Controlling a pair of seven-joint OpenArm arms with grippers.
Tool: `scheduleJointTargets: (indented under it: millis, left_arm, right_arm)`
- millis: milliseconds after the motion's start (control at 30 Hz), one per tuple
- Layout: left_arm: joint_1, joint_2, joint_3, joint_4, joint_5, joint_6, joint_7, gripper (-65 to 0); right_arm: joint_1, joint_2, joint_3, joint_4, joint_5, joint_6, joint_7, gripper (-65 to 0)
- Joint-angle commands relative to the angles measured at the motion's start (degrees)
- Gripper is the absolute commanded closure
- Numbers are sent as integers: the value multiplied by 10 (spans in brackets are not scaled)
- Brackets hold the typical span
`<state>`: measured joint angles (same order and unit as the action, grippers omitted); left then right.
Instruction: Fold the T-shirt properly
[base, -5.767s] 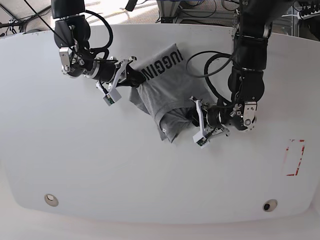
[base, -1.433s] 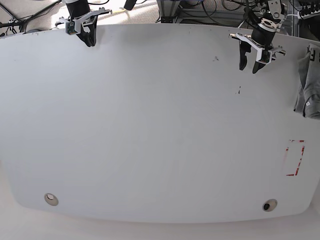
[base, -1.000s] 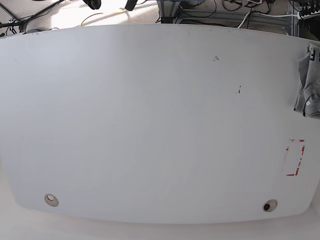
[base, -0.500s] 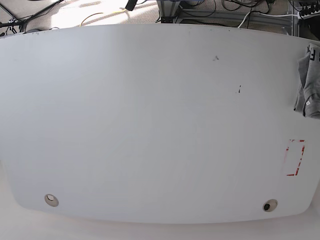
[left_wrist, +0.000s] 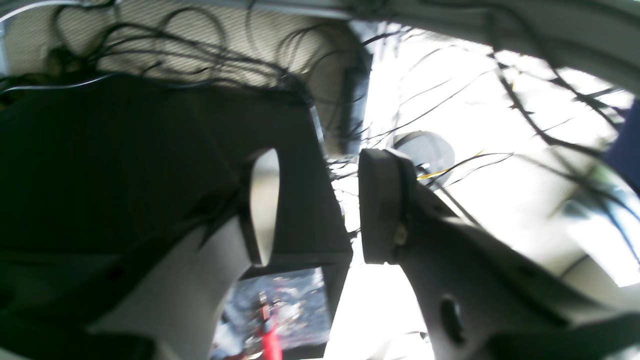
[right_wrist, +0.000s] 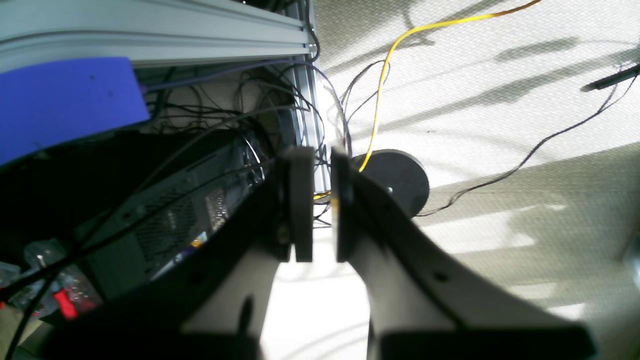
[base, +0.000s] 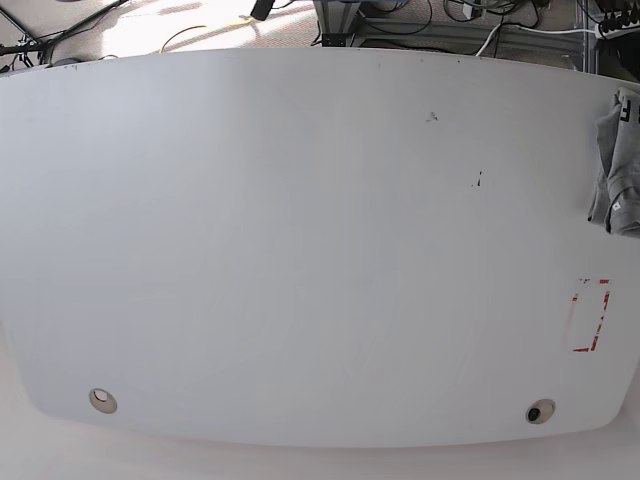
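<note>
The grey T-shirt (base: 619, 165) lies bunched at the far right edge of the white table (base: 300, 250), partly cut off by the frame. Neither gripper shows in the base view. In the left wrist view my left gripper (left_wrist: 317, 205) is open and empty, with cables and floor behind it. In the right wrist view my right gripper (right_wrist: 322, 210) has its pads almost together with only a narrow slit, and holds nothing. It points at the floor and cables. Neither wrist view shows the T-shirt.
A red rectangular mark (base: 590, 315) is on the table at the right. Two round fittings (base: 101, 400) (base: 540, 411) sit near the front edge. Cables and an aluminium frame (base: 345, 20) lie behind the table. A blue block (right_wrist: 65, 100) and a black disc (right_wrist: 395, 180) are near the right gripper.
Both arms left the table's far edge and went out of the base view. Earlier they held the T-shirt mid-table; it now lies still at the right edge.
</note>
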<state>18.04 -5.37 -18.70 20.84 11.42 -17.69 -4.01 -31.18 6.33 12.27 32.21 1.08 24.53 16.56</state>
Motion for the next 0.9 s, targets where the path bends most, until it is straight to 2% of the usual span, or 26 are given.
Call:
scheduleJointTargets:
  millis: [0, 167, 233, 300, 367, 467, 867]
  left_arm:
    - [-19, -5, 0, -44, 22, 14, -3, -233]
    - [-66, -5, 0, -106, 37, 17, 0, -233]
    - [-77, -5, 0, -110, 37, 37, 4, -233]
    - [-79, -4, 0, -110, 38, 72, 8, -233]
    - [-81, -4, 0, -110, 45, 90, 8, -233]
    - [-90, 4, -1, -111, 69, 93, 9, -233]
    - [-89, 9, -1, -111, 72, 93, 5, -233]
  right_arm:
    - [16, 0, 1, -41, -34, -30, 4, -49]
    - [66, -16, 1, -114, -88, -80, 4, -52]
    - [82, -19, 1, -134, -97, -95, -2, -54]
    - [91, -19, 1, -142, -98, -109, -23, -54]
    - [100, -25, 1, -143, -100, -111, -44, -54]
    - [113, -32, 1, -143, -101, -115, -62, -54]
    - [124, -36, 1, -145, -100, -114, -62, -55]
